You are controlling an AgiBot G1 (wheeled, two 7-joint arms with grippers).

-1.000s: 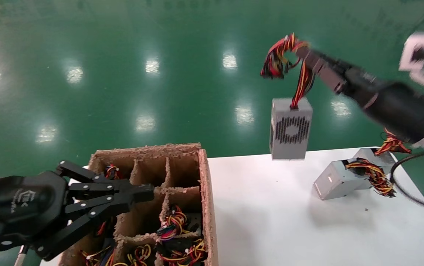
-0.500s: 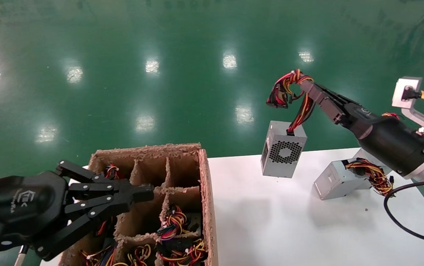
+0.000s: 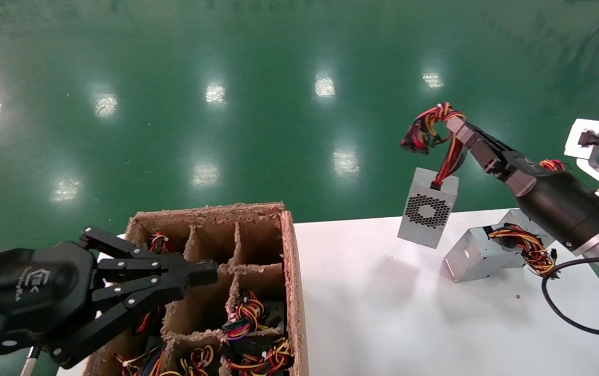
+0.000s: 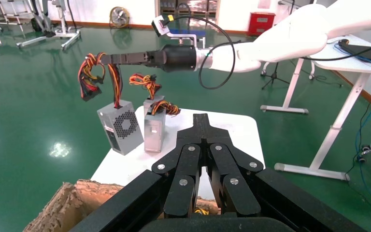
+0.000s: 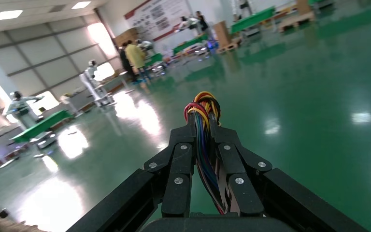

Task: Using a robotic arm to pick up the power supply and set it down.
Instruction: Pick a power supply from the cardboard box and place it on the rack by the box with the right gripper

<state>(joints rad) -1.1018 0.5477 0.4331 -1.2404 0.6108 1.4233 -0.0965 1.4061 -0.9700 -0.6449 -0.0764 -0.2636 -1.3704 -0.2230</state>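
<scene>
Head view: beside the white table (image 3: 383, 313), the robotic arm (image 3: 565, 206) carries; its right gripper (image 3: 453, 122) is pinched on the wire bundle (image 3: 427, 130), so the power supply (image 3: 427, 214) dangles tilted above the table's far edge. Lowering comes next, I reckon. Left gripper (image 3: 202, 271) idles closed over the cardboard crate (image 3: 291, 271).

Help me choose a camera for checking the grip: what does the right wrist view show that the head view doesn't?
Right wrist only: the wire bundle pinched between the right hand fingers, seen close up. Head: the power supply hanging tilted over the white table, a second grey box, the cardboard crate, and the idle left hand. Both: the right hand shut on the wires.
</scene>
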